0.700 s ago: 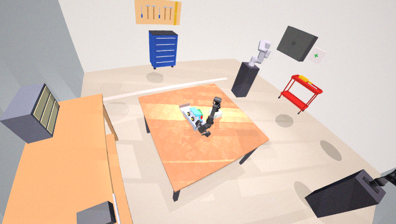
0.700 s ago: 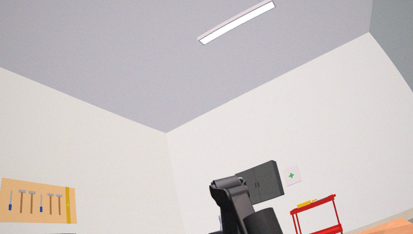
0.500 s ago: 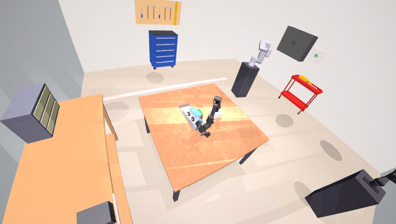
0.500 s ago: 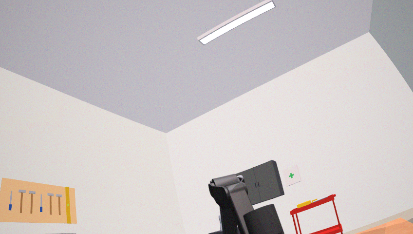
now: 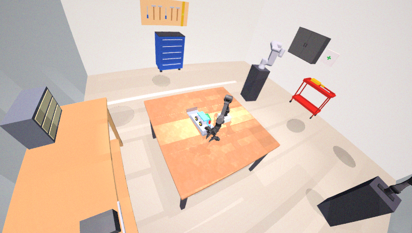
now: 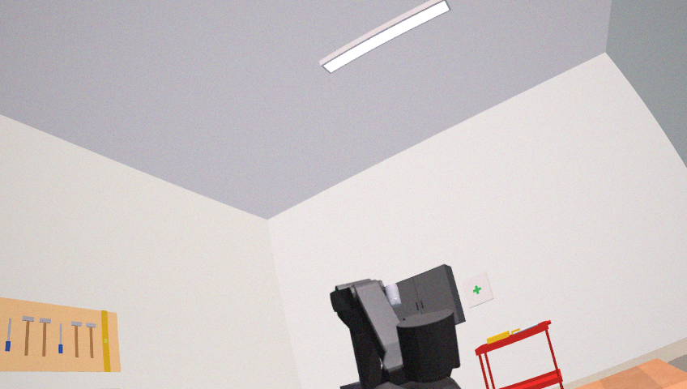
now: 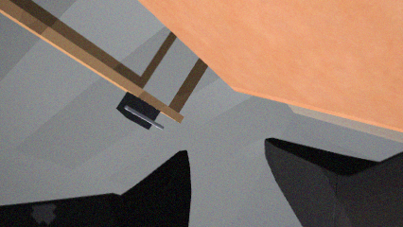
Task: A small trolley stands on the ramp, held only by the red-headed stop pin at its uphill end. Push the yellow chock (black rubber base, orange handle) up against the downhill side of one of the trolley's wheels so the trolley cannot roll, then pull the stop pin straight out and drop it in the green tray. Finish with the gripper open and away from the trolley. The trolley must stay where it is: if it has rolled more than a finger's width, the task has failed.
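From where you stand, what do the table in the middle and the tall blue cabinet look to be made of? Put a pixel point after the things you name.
The table (image 5: 219, 170) (image 7: 307, 52): probably wood with a smooth finish, going by its orange-brown colour and patchwork of lighter and darker blocks. The blue cabinet (image 5: 169, 55): perhaps painted metal, judging by its even blue faces and slim pale drawer handles.

Near the pincer (image 5: 212, 138) (image 7: 226, 153), the ramp (image 5: 191, 115) and trolley (image 5: 204, 116) obstruct low passage across the tabletop (image 5: 219, 164) (image 6: 646, 378) (image 7: 307, 52); open air lies above the trolley.
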Controlling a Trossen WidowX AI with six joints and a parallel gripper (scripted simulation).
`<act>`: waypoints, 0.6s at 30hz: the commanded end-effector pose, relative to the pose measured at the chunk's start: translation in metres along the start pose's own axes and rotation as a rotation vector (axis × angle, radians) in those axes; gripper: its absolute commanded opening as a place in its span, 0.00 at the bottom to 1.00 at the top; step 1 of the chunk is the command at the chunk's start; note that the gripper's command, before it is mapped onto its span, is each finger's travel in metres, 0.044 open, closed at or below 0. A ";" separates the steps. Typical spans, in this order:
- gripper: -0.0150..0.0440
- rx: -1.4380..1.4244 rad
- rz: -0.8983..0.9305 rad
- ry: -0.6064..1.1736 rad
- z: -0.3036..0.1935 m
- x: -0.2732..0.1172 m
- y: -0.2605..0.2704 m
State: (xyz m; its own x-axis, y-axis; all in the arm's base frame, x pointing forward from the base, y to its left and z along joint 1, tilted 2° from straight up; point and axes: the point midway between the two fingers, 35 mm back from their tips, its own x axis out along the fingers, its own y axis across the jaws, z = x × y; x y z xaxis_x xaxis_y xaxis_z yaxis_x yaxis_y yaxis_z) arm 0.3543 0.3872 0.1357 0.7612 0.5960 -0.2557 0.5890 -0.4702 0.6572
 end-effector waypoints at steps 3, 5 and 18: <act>0.58 -0.165 -0.171 -0.132 0.020 -0.023 -0.017; 0.58 -0.217 -0.230 -0.172 0.027 -0.033 -0.022; 0.58 -0.524 -0.656 -0.383 0.072 -0.127 -0.045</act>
State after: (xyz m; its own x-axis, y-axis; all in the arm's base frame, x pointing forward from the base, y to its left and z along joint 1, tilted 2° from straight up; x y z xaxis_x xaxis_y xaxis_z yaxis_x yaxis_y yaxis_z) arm 0.2704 0.3064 0.0926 0.4816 0.3972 -0.7812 0.7897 0.1898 0.5834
